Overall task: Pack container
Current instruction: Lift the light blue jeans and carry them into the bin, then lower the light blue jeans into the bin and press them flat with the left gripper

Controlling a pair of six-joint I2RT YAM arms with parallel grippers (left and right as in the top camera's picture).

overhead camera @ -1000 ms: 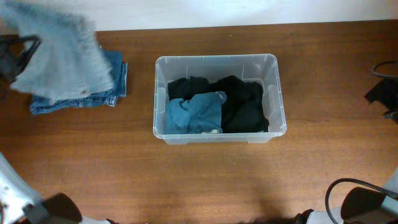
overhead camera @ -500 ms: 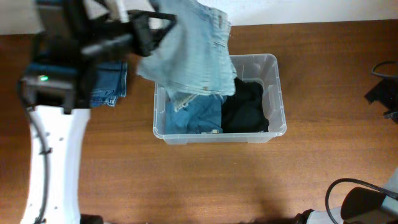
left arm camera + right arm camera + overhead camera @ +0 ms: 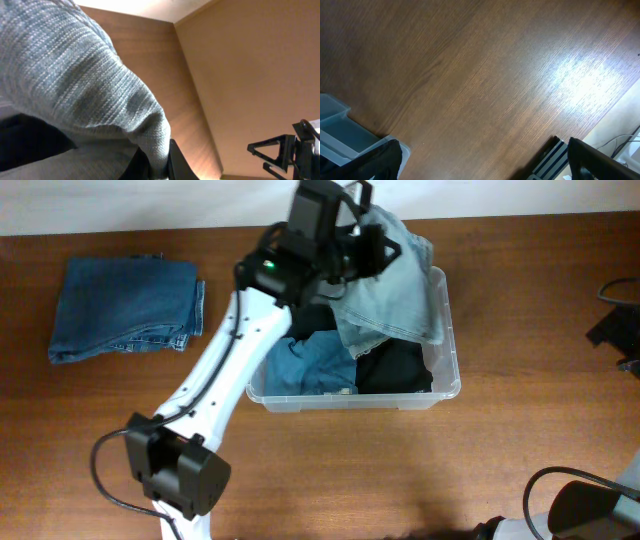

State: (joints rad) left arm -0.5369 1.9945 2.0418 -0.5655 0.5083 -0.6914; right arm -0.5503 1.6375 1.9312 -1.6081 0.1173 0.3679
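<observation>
Container (image 3: 350,400) sits mid-worktop (image 3: 520,460), long side across the view, roughly half full: black clothes (image 3: 395,368) at the right and back, a blue garment (image 3: 315,365) front left

- Container, by the look of it: thin clear plastic, stiff and light, walls smooth and probably slippery. If it needs shifting, the rim or the recessed handles at the short ends are the places to take hold. Likely to slide if pushed from above at one side
- Pale garment (image 3: 395,300): soft and limp, light, no risk of damage. It hangs in loose folds from one pinched bunch, draped over the container's back right corner with part spilling across the rim. My guess is it needs lowering and tucking rather than a plain drop
- Left arm reaches from the near edge diagonally up and over the container, wrist high above the back wall. Left claw (image 3: 372,242) is clamped on the pale garment; the left part of the wrist view is filled with its weave
- Right claw (image 3: 485,162) has its fingers spread wide, holding nothing, hovering over bare worktop off the container's corner (image 3: 340,130)
- Folded jeans (image 3: 125,310) lie well apart to the left, not yet packed
</observation>
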